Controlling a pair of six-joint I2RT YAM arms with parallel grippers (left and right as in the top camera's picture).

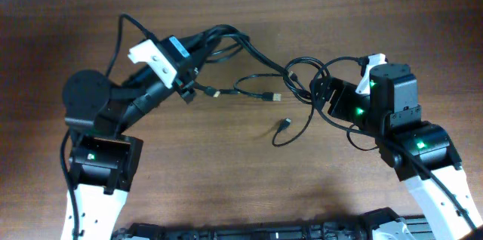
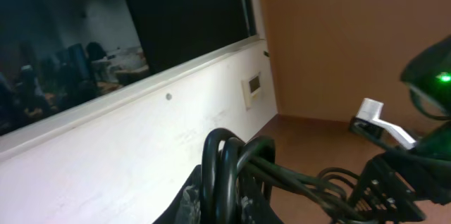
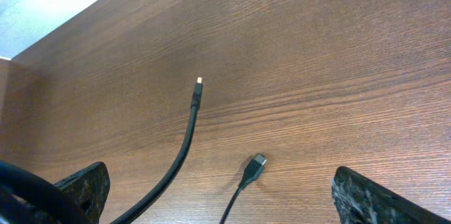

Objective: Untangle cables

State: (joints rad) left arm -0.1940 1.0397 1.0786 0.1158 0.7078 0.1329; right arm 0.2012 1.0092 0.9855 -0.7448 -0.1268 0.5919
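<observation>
The black cables (image 1: 260,70) stretch in a tangle between my two grippers, above the brown table. My left gripper (image 1: 207,42) points right and is shut on a bundle of looped cables (image 2: 225,175), held off the table. Loose plug ends hang or lie near it (image 1: 215,93) and further right (image 1: 275,98). My right gripper (image 1: 321,91) is open at the tangle's right end. In the right wrist view one cable (image 3: 184,139) runs between its spread fingers (image 3: 222,199), and a small plug (image 3: 255,164) lies on the wood. Another loop (image 3: 21,182) passes by its left finger.
A cable end with a plug (image 1: 285,124) curls on the table in front of the tangle. The wooden table (image 1: 249,180) fills the view. A white wall and a dark screen (image 2: 190,13) show behind in the left wrist view.
</observation>
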